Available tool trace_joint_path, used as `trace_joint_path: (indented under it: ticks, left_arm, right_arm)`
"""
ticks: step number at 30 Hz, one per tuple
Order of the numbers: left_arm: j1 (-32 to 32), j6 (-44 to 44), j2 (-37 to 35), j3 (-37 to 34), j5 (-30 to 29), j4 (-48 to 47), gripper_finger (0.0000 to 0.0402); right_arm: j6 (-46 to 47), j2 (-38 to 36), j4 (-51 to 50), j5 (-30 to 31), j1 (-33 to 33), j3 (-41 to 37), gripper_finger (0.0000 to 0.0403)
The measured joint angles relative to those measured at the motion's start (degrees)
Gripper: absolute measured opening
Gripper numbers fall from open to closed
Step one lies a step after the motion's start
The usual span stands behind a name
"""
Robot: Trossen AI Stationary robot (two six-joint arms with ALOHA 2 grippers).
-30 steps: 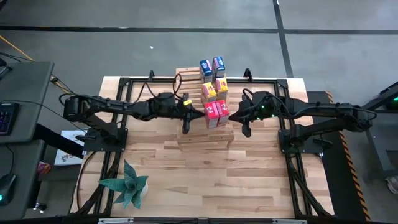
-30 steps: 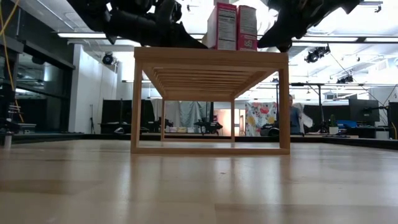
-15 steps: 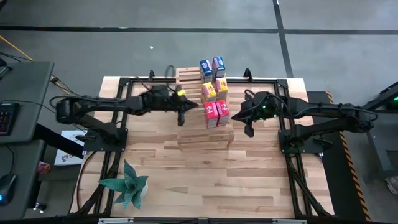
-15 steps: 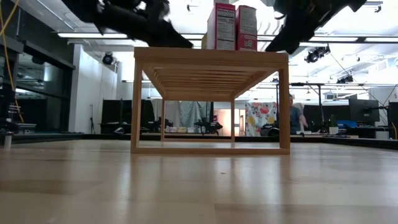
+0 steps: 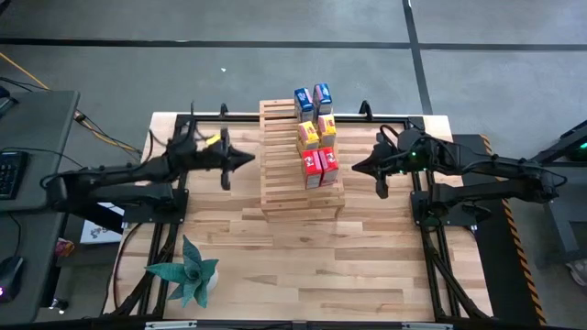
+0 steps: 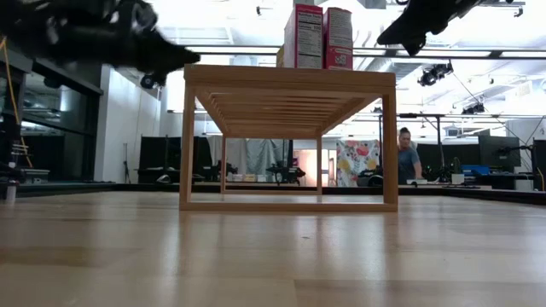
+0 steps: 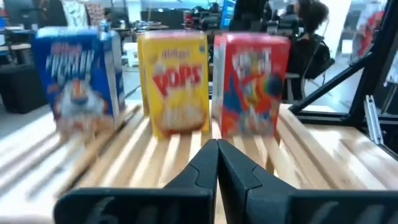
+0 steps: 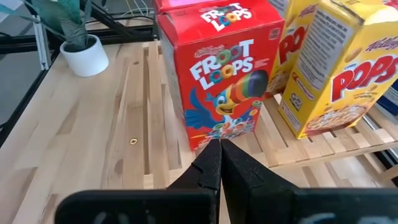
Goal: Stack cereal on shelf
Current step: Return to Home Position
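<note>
**Plant, table and room behind**

A teal plant (image 5: pixel 188 275) in a white pot (image 8: pixel 86 55) stands near the lower left corner of the light wooden table (image 5: pixel 303 266) in the high view. A keyboard (image 5: pixel 9 174) lies on a desk left of the table. Far behind, a person (image 6: pixel 409 158) shows beside a patterned cloth (image 6: pixel 357 162).
</note>
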Motion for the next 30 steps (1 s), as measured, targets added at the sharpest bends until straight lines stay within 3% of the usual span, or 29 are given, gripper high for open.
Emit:
trace_joint_path:
  ticks: [6,12,16,24,30]
  left_arm:
    - [-7.08,-2.35,-6.14,-12.43,-8.97,8.63,0.0000]
    - [-16.70,-1.08,-11.58,-17.73,-20.57,11.30,0.0000]
    - [-20.95,1.19,-14.04,-19.74,-21.27,9.50,0.0000]
    - [-20.18,0.46,-20.27,-20.31,-18.42,1.41,0.0000]
    - [-20.22,1.46,-22.47,-20.31,-14.85,1.39,0.0000]
  right_arm:
    - [-0.06,0.09,-0.02,0.18,0.01,0.00,0.0000]
    - [1.35,0.09,-0.02,0.57,0.01,0.00,0.0000]
    - [1.45,0.11,-0.04,0.57,0.01,0.00,0.0000]
    - [1.54,-1.32,-4.20,-1.45,-0.10,-0.46,0.0000]
    - [5.71,-10.88,6.53,-6.05,-0.12,-15.54,0.0000]
